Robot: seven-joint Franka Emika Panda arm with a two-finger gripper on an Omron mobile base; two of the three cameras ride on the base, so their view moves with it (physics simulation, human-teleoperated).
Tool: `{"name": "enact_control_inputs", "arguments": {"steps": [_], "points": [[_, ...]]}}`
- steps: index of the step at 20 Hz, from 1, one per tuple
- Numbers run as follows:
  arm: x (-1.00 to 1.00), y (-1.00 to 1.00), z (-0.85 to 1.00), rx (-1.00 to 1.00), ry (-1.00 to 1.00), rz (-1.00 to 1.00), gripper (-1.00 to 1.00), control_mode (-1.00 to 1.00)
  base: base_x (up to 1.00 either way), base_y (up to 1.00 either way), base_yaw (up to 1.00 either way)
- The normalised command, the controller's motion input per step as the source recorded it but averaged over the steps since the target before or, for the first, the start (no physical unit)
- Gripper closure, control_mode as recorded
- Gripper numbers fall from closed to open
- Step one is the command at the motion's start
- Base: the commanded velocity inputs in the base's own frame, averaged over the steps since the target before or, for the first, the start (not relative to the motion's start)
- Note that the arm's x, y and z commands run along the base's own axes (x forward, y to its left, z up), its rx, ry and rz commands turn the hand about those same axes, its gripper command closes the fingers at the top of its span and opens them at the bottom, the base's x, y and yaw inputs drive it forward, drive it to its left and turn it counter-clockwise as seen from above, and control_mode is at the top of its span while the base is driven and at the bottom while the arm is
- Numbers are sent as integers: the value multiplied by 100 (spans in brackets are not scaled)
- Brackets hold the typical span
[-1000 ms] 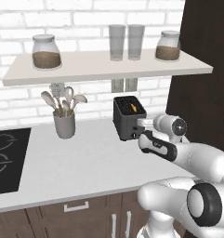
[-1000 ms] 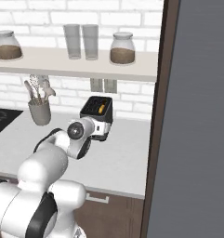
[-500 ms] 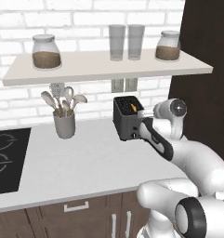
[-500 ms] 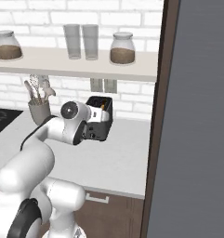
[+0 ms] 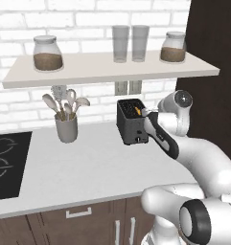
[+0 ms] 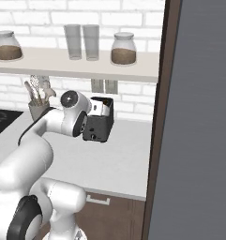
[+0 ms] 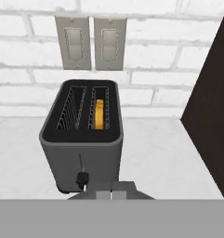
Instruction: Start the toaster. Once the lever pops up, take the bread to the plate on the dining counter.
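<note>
The dark grey toaster (image 5: 131, 125) (image 6: 100, 123) (image 7: 83, 139) stands on the worktop against the brick wall. A yellow slice of bread (image 7: 100, 114) (image 5: 131, 109) sits low in its right slot. The lever knob (image 7: 82, 177) is at the bottom of its track on the front face. My gripper (image 7: 111, 195) (image 5: 145, 113) is shut with nothing in it, just in front of the toaster's upper front and above the knob. The plate and the dining counter are out of view.
A grey utensil cup (image 5: 66, 127) with spoons stands left of the toaster. A shelf (image 5: 107, 69) with jars and glasses hangs above. A dark tall cabinet (image 7: 211, 116) rises close on the right. Two wall switches (image 7: 92, 42) sit behind, and a black hob (image 5: 4, 162) lies far left.
The hand has risen from low in front of the toaster to about its top edge, and the elbow has risen too. The toaster has stayed put.
</note>
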Motion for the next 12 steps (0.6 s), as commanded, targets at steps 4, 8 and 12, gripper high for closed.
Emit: {"name": "enact_control_inputs", "arguments": {"steps": [4,8,12], "points": [[6,21,2,-2,0,0,100,-100,0,0,0],[10,15,4,-1,0,0,100,-100,0,0,0],[18,2,0,0,0,0,100,-100,0,0,0]]}}
